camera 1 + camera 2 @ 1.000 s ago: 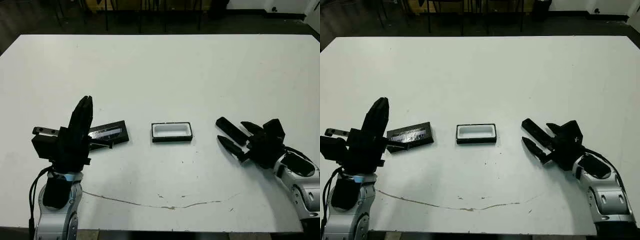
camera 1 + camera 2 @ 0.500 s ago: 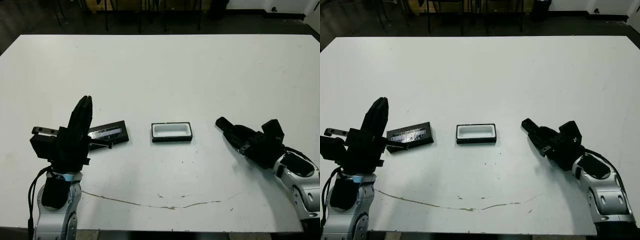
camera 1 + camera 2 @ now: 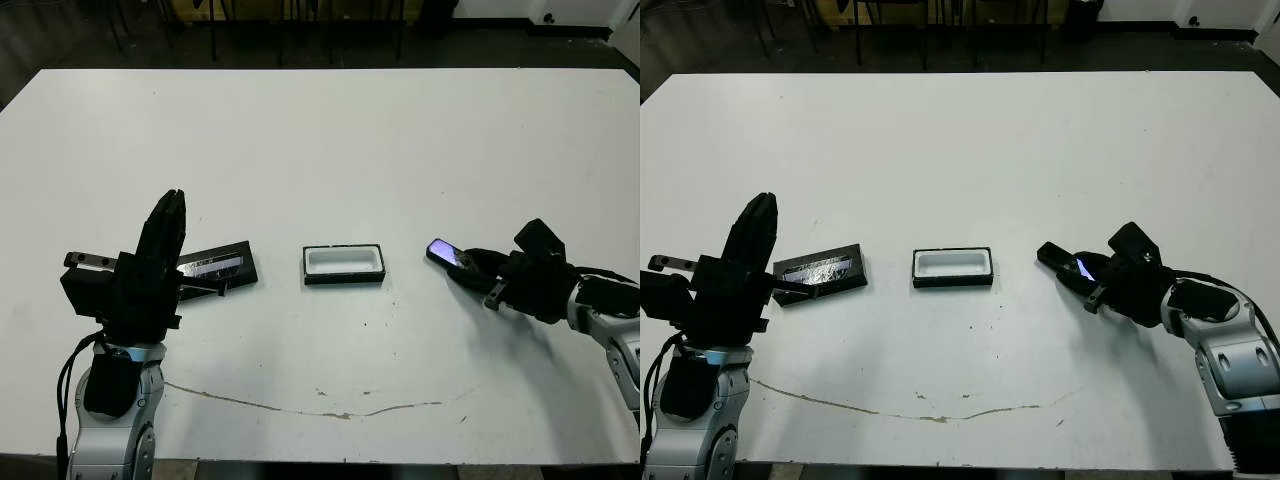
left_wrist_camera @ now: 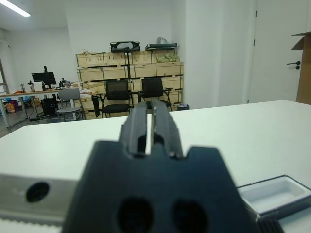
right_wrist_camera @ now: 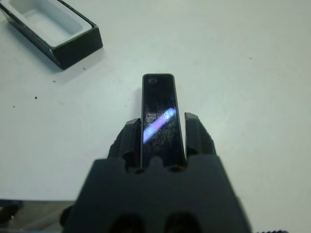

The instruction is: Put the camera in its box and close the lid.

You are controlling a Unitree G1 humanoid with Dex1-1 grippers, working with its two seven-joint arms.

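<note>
The camera (image 5: 160, 111), a slim black bar with a purplish glint, sticks out from between the fingers of my right gripper (image 5: 161, 127), which is shut on it. In the head views the camera (image 3: 444, 254) points toward the box (image 3: 344, 263), a small white-lined black tray at mid-table a short way to its left. The lid (image 3: 215, 267), flat and black with a shiny strip, lies left of the box. My left gripper (image 3: 174, 200) is shut with nothing in it and points upward beside the lid's left end, partly hiding it.
A thin brown mark (image 3: 320, 405) runs across the white table (image 3: 320, 150) near its front edge. Chairs and stacked crates (image 4: 131, 73) stand beyond the table's far edge.
My right gripper went from open to shut on the camera. The wrist has since turned, so the camera's glossy window now shows. The left arm, box and lid stayed put.
</note>
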